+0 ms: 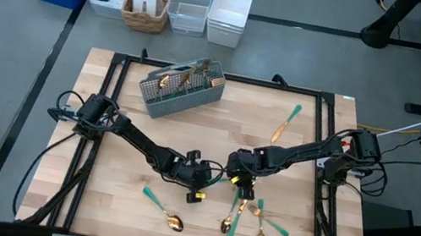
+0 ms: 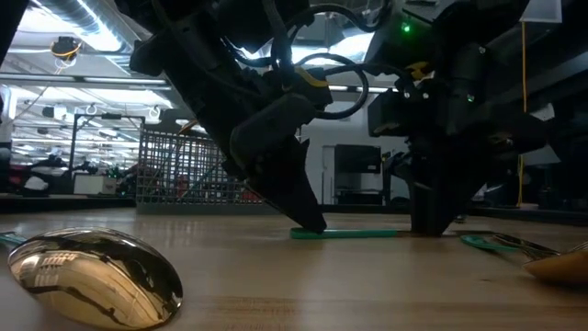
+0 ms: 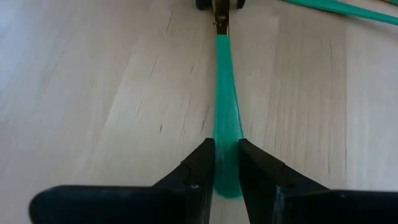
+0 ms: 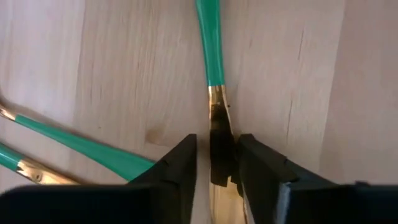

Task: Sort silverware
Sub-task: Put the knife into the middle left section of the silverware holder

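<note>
One piece of silverware (image 1: 219,179) lies at mid-table, its teal handle (image 3: 225,93) toward my left gripper and its gold end (image 4: 219,134) toward my right. My left gripper (image 3: 227,146) is shut on the handle's wide end. My right gripper (image 4: 217,142) points down over the gold neck, open, one finger on each side with a slim gap showing. In the low view the handle (image 2: 344,233) lies along the tabletop between both grippers. Several more pieces (image 1: 245,218) lie nearer the front edge. My left gripper pinches the handle's wide free end (image 3: 227,163) between its two fingers, one on each long edge. The fingers slant down from the table's left and lie along the handle. The handle rests flat on the wood. My right gripper's fingers (image 4: 252,165) flank the gold neck; whether they touch it I cannot tell.
A grey mesh caddy (image 1: 182,89) holding several pieces stands at the far left of centre. A lone piece (image 1: 285,124) lies far right, and a spoon (image 1: 164,211) lies near the front left. Bins (image 1: 169,4) line the floor beyond the table's far edge.
</note>
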Controlling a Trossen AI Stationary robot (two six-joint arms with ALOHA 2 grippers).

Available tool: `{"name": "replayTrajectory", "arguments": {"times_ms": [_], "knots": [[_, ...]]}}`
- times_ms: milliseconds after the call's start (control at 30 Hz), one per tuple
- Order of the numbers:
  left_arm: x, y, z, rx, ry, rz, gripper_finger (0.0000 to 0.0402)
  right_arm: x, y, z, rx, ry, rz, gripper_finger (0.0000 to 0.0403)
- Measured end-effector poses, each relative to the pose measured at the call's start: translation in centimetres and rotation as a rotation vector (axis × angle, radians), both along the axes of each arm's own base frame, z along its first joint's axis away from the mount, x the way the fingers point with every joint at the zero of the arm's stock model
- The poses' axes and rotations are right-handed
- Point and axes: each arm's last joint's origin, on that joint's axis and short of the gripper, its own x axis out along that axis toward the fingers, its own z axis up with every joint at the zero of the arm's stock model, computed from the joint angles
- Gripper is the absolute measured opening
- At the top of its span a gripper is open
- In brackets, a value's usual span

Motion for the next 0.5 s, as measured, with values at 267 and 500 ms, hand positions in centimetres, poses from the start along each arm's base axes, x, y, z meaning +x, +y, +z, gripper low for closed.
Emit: {"name": "replayTrajectory", "arguments": {"times_ms": [267, 500], "knots": [[-0.04, 0.16, -0.03, 0.045, -0.005, 0.028, 0.0058, -0.01, 0.08, -0.04, 0.039, 0.016, -0.030, 0.0046], [-0.02, 0.19, 0.00, 0.057, -0.013, 0.037, 0.0058, -0.03, 0.10, -0.07, 0.051, 0.026, -0.065, 0.0036]]}}
